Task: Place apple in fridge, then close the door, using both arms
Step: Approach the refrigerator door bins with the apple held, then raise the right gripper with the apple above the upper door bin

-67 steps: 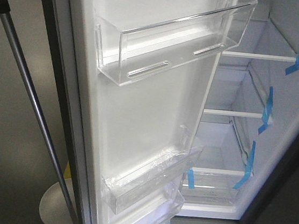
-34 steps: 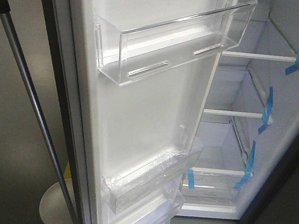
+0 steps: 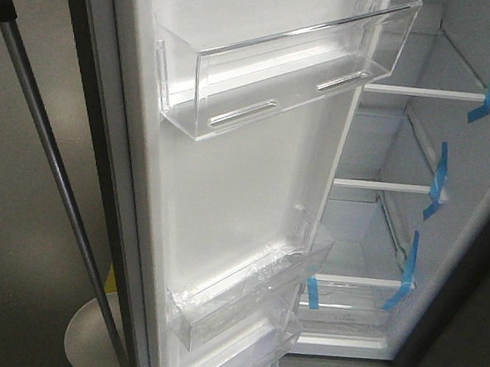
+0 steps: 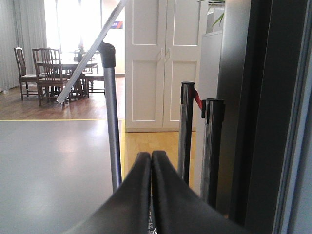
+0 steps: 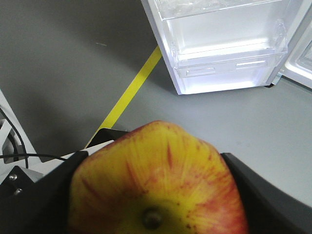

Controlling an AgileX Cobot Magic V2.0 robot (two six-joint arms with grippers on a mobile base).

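Note:
The apple, yellow with red streaks, fills the bottom of the right wrist view, and my right gripper is shut on it, one black finger on each side. It hangs above the grey floor, short of the fridge's foot. In the front view the fridge stands open, white inside, with blue-taped glass shelves. The door is swung wide to the left and carries clear bins. My left gripper is shut on nothing, its fingertips pressed together, left of the door's dark outer edge. Neither arm shows in the front view.
A silver pole on a round base slants just left of the door. Black-topped silver stanchion posts stand close beyond my left gripper. A yellow floor line runs toward the fridge's foot. White cabinet doors stand far behind.

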